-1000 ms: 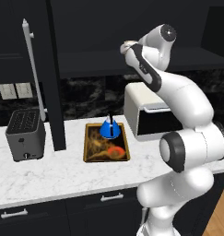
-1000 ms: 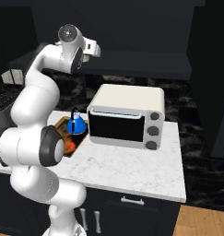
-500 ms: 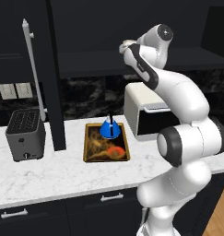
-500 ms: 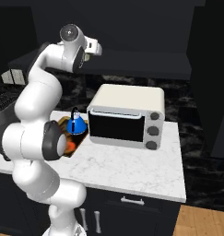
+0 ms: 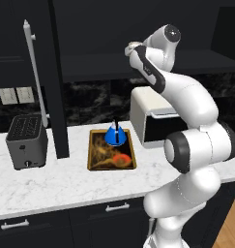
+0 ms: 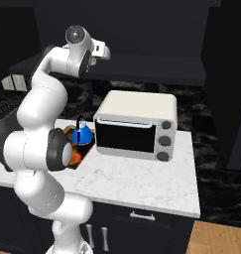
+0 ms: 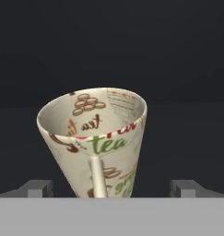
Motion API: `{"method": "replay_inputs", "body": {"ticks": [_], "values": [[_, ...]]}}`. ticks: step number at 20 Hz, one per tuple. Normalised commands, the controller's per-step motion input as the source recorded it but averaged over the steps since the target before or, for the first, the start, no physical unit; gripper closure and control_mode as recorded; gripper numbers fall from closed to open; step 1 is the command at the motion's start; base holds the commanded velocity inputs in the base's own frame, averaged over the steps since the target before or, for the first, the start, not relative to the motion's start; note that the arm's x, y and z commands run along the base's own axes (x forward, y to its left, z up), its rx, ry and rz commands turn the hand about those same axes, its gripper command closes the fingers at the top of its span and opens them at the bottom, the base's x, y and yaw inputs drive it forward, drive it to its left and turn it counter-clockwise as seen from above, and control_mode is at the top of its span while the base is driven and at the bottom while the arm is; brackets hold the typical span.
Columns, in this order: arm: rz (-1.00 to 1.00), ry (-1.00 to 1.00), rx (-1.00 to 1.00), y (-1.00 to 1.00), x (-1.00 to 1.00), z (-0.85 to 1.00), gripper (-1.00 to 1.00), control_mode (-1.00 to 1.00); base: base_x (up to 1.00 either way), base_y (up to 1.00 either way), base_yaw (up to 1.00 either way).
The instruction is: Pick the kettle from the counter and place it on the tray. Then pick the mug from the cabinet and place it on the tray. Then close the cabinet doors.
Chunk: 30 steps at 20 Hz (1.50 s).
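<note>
Two fingertips stand wide apart with the mug between them, untouched (handle facing the camera), against the dark cabinet interior. Released and empty, the gripper sits just short of it. Far below the hand, the kettle rests on the tray.

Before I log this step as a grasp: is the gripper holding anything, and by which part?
Nothing is held. The gripper is open, its fingertips standing apart on either side of the mug, not touching it.
</note>
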Motion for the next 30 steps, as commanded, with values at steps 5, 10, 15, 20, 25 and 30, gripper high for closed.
{"method": "replay_inputs", "body": {"ticks": [5,10,15,20,25,30], "values": [[0.0,0.0,0.0,0.0,0.0,-0.07,1.0,-1.0,0.0,0.0,0.0],[0.0,0.0,0.0,-0.01,0.0,-0.05,1.0,-1.0,0.0,0.0,0.0],[0.01,-0.01,0.0,-0.02,0.01,-0.01,1.0,-1.0,0.0,0.0,0.0],[0.06,-0.03,0.0,-0.05,0.0,0.0,1.0,-1.0,0.0,0.0,0.0],[0.15,-0.13,0.0,-0.06,-0.43,0.0,1.0,-1.0,0.0,0.0,0.0],[0.16,-0.19,0.0,-0.01,-0.82,0.0,1.0,-1.0,0.0,0.0,0.0]]}}
